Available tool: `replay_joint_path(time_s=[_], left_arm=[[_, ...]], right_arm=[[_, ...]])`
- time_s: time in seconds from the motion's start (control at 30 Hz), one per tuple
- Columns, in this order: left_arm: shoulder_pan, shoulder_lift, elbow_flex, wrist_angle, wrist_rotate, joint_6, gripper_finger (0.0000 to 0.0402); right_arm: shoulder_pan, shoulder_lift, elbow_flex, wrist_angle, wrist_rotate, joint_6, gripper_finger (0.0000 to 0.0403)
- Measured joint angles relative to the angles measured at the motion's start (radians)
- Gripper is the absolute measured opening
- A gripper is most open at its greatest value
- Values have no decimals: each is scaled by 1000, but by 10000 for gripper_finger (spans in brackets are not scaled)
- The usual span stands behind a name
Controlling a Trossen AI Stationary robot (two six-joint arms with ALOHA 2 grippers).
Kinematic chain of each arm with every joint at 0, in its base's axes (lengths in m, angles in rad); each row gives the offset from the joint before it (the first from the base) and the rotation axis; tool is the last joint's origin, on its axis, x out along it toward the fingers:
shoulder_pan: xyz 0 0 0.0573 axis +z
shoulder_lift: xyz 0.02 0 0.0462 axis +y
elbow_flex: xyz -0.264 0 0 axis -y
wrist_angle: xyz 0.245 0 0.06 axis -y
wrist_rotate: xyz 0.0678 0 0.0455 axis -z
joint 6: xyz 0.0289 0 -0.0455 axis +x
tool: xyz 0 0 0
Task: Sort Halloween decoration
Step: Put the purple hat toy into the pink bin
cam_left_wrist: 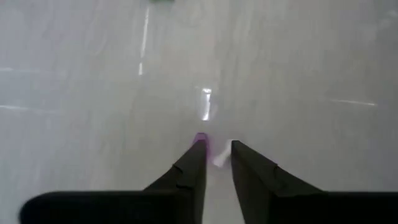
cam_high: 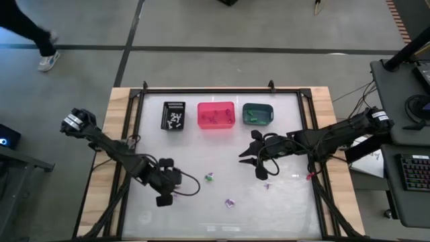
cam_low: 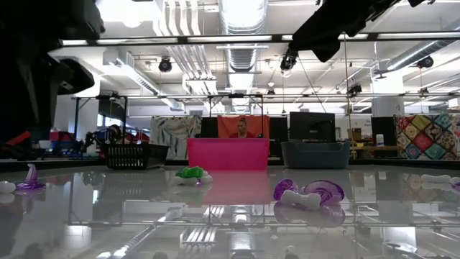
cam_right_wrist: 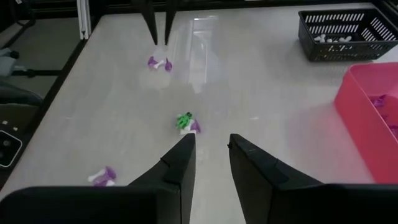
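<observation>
Nearest the table's [cam_high: 151, 216] near edge: a purple-and-white trinket [cam_high: 230, 203], lying alone a little right of the middle.

Left gripper [cam_left_wrist: 216, 144], toward the near left corner, points down at the surface. Its fingers stand a narrow slit apart with nothing clamped between them. A second purple trinket [cam_left_wrist: 200, 138] with a white piece beside it lies on the table below the fingertips. Neither finger touches it.

Further in, toward the right edge: a small purple trinket [cam_high: 267, 185], lying just nearside of the right arm's fingers.

About mid-table: a green trinket [cam_right_wrist: 185, 121] with a pale purple bit against it, lying free on the surface.

Right gripper [cam_right_wrist: 210, 140], right of centre, hangs over the table and faces the green trinket, which lies ahead of its tips and apart from them. The jaws are parted and empty.

Along the far edge, three bins in a row, left to right: black bin [cam_high: 173, 115] with white pieces in it, pink bin [cam_high: 216, 115] with purple pieces, teal bin [cam_high: 257, 113] with green pieces.
</observation>
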Motion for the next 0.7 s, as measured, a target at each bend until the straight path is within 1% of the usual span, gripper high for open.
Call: replay_joint_path(time_s=[0.17,0.3,0.43,0.53,0.63,0.7], left_arm=[[0,69,-1,2,-5,-16,103],[0,124,-1,3,7,-16,120],[0,146,1,17,16,-16,121],[0,149,1,34,16,-7,115],[0,149,1,48,16,3,102],[0,150,1,48,16,3,87]], right_arm=[[0,0,0,0,0,10,86],[0,0,0,-1,-2,16,84],[0,0,0,-1,-1,18,87],[0,0,0,-1,-1,18,91],[0,0,0,-1,-1,19,90],[0,0,0,-1,-1,19,87]])
